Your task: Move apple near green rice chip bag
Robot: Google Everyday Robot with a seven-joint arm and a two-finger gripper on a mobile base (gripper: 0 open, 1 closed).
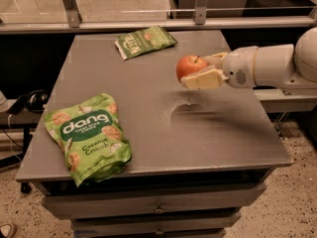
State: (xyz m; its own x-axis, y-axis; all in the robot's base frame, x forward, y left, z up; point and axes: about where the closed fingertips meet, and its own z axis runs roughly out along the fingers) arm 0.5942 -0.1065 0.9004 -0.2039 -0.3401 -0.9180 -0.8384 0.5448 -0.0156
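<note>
Red-orange apple (189, 66) was off the table (223, 133), pinched in the gripper (197, 71) over the right-centre of the top, stem up, well apart from the green rice chip bag (89, 135) lying at the front-left corner. Judged it firm, round, smooth-skinned and fairly heavy for its size: could slip or bruise, so best hold was across the widest part, as here. Near the back edge lay a smaller darker green bag (144, 41).
</note>
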